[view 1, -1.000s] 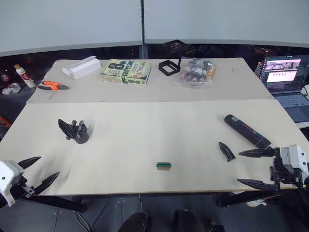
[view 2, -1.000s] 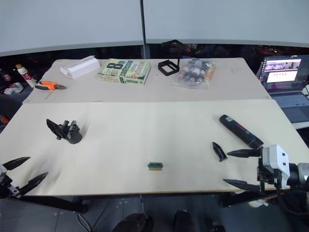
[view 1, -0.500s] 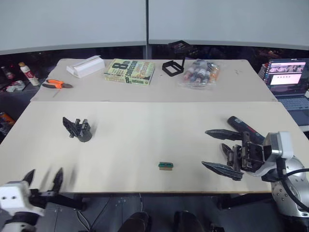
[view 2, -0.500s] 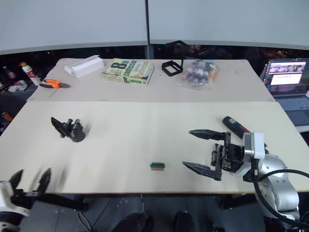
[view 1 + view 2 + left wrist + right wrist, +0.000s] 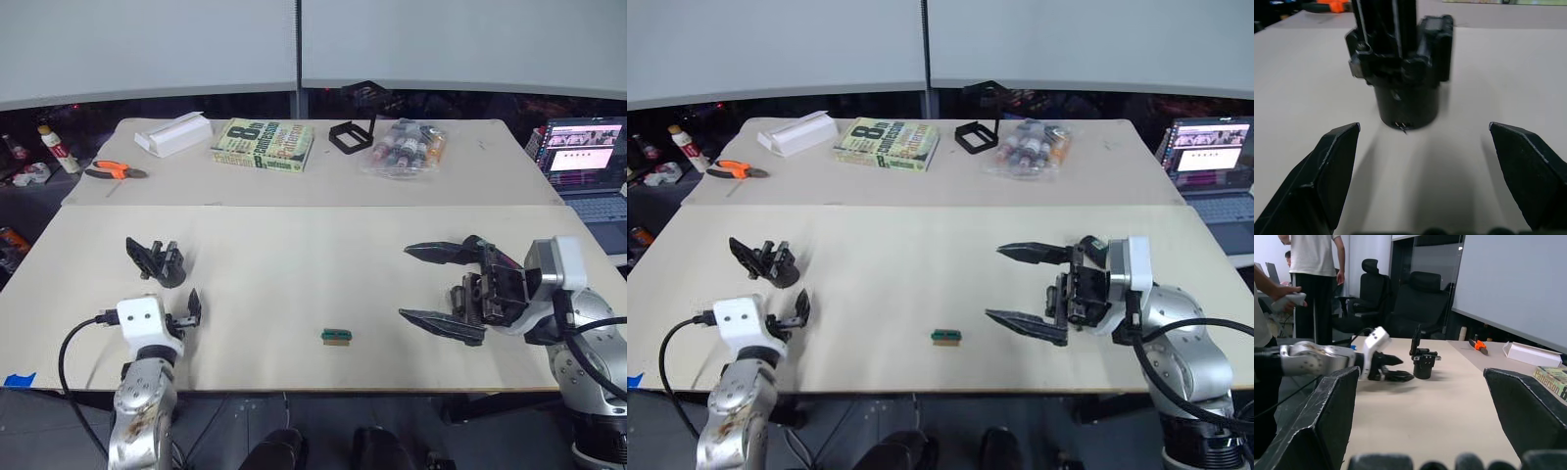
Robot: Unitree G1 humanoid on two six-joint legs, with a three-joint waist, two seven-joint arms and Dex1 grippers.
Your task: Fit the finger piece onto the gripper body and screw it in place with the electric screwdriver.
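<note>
Black gripper body (image 5: 1400, 73) sits just beyond the left gripper's (image 5: 1425, 147) spread jaws; right gripper (image 5: 431, 284) gapes too.

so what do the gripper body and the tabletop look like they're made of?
Gripper body: probably black plastic, matte with a faint sheen on its round base; a small metal-looking screw head shows. Tabletop: pale beige board, matte, likely laminate or coated wood; no grain visible.

Head pair overhead; wrist cameras low (facing inward)

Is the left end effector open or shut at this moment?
Open. In the left wrist view, the left end effector has its two black fingers spread wide apart, holding nothing, with the chunky black gripper body standing ahead of them.
</note>
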